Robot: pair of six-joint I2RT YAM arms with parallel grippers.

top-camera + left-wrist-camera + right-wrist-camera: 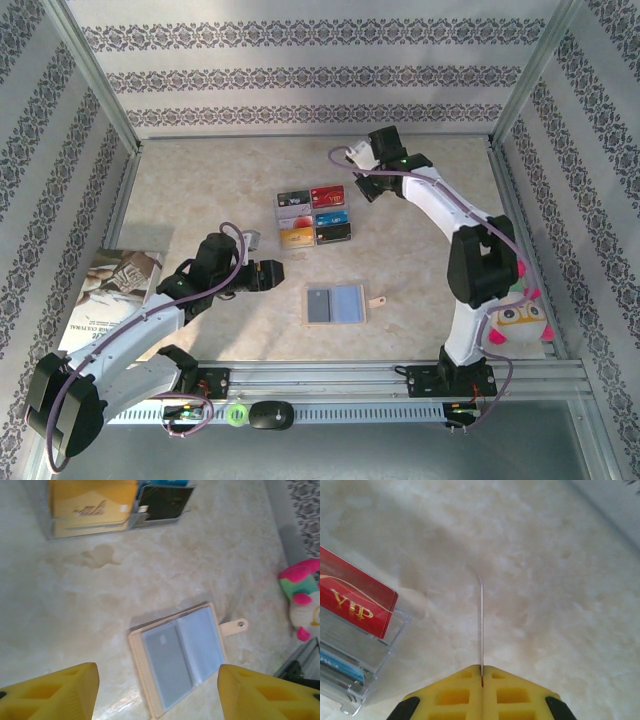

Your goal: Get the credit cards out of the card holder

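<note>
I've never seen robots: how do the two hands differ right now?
The left hand is open and empty; the right hand is shut on a thin card. The left hand faces the open card holder; the right hand is by the card tray. Both have yellow fingers.

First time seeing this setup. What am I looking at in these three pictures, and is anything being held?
Two robot arms are bolted at the near edge of a table. The overhead picture looks down on both; the other two come from a camera on each wrist. On the table lie the open card holder, a clear tray holding several cards, a booklet and, at the right edge, a plush toy. The left gripper is open and empty, near the holder. The right gripper is shut on a thin card, seen edge-on.
</note>
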